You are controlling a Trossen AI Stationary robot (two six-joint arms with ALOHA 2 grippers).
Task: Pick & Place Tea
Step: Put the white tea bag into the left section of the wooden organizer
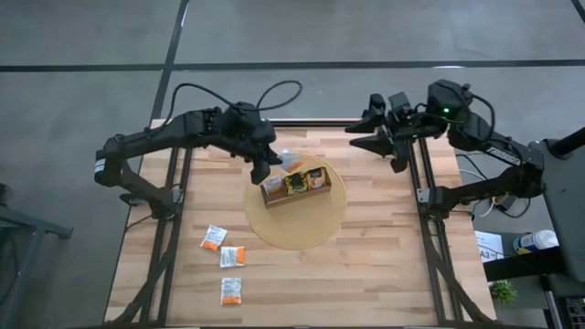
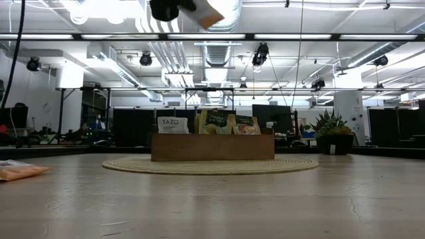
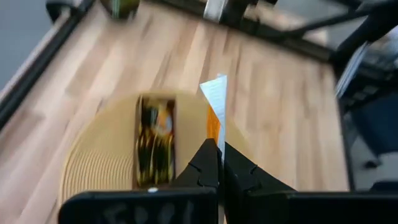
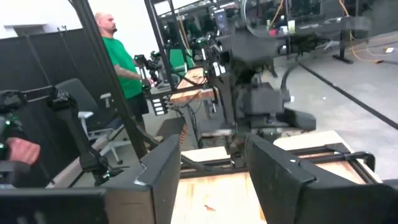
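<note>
One sachet in hand: the left gripper (image 1: 262,170) is clamped on a white-and-orange tea sachet (image 3: 216,109), held by its upper edge above the left end of the wooden tray (image 1: 294,190).
Step in hand: judged to be lowering this sachet into the tray.
Doing it well: keep the sachet upright and edge-down, line it up with the leftmost compartment, which looks least full, and part the fingers only once the lower edge is between the walls.
Tray: on a round woven mat (image 1: 315,233) near the middle of the bench, toward its far edge; sachets already stand upright in it.
In the way: the standing sachets (image 2: 219,122) could catch or tip as the new one comes down.
Three loose sachets (image 1: 228,258): flat on the bench toward its near left corner, well apart from the mat.
Right gripper (image 1: 384,135): waiting above the far right edge, fingers apart, holding nothing.
Beyond the bench: a person in a green shirt (image 4: 121,56).
</note>
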